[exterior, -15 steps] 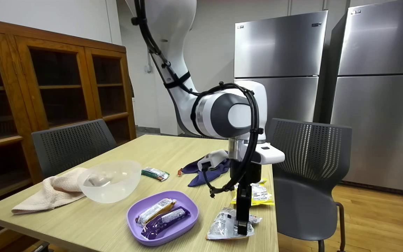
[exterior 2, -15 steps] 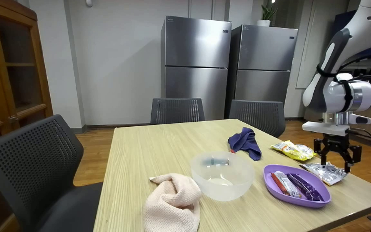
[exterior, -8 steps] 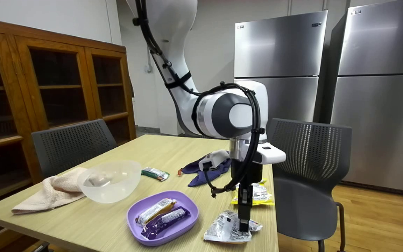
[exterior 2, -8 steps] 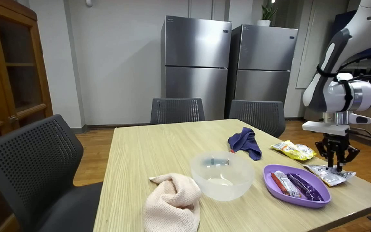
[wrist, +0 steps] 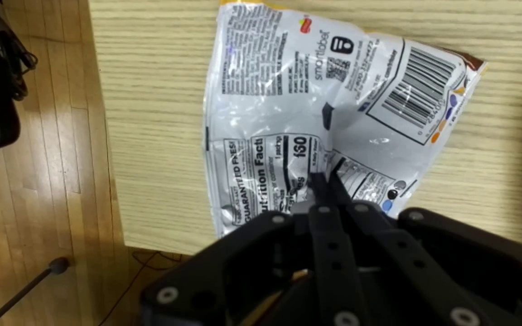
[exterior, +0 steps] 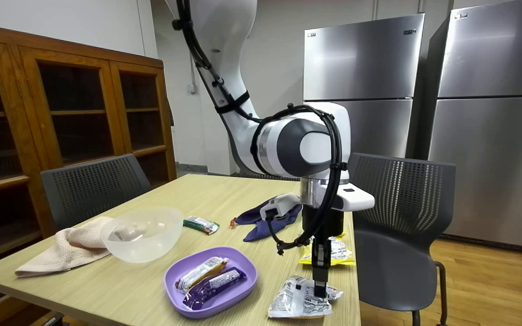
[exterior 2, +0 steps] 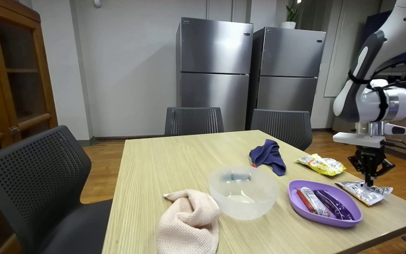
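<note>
In the wrist view my gripper (wrist: pixel 326 176) has its black fingertips together on the back of a silver snack bag (wrist: pixel 265 104). A crease in the printed film runs up from the tips, pinched between them. Both exterior views show the gripper (exterior: pixel 320 290) (exterior 2: pixel 369 181) pointing straight down onto that silver bag (exterior: pixel 295 301) (exterior 2: pixel 375 194), which lies on the table near its corner. Close by is a purple plate (exterior: pixel 231 260) holding a gold-and-white wrapped bar (exterior: pixel 202 274) and a dark purple bar (exterior: pixel 215 287). A yellow bag (exterior 2: pixel 323 164) lies behind the gripper.
A frosted bowl (exterior: pixel 143 237) stands beside a peach towel (exterior 2: pixel 189 222). A green-wrapped bar (exterior: pixel 201 225) and a navy cloth (exterior 2: pixel 268 157) lie farther back. The table edge (wrist: pixel 111 181) runs close to the silver bag. Grey chairs (exterior: pixel 397 235) surround the table.
The fingers have closed from wide apart to together on the silver bag. Bag and gripper have shifted slightly, moving rightward in both exterior views.
</note>
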Controlling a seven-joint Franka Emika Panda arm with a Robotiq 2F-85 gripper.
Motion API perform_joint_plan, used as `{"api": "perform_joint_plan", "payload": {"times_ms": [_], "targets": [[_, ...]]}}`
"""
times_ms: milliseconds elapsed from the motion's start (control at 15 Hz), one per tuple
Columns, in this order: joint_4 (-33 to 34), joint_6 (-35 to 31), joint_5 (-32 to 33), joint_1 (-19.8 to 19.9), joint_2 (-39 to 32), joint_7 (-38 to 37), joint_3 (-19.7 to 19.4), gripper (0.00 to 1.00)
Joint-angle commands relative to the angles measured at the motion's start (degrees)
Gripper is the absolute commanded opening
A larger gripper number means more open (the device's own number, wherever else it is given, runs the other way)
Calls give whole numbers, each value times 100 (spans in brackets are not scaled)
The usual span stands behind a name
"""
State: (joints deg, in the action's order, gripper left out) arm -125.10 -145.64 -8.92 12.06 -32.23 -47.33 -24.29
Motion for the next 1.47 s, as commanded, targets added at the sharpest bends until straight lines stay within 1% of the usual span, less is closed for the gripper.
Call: {"api": "perform_joint_plan", "payload": {"times_ms": [0, 133, 200, 400, 867, 1400], "targets": [[-139, 300, 221, -58, 449, 32, -151, 0], [-202, 426, 224, 25, 694, 227, -116, 0], [-205, 512, 167, 102, 802, 406, -38, 0], [-230, 792, 147, 113, 1070, 718, 41, 0], [-290, 1136, 48, 1, 1648, 1114, 400, 0], [-664, 1068, 96, -332, 2304, 1500, 943, 0]]}}
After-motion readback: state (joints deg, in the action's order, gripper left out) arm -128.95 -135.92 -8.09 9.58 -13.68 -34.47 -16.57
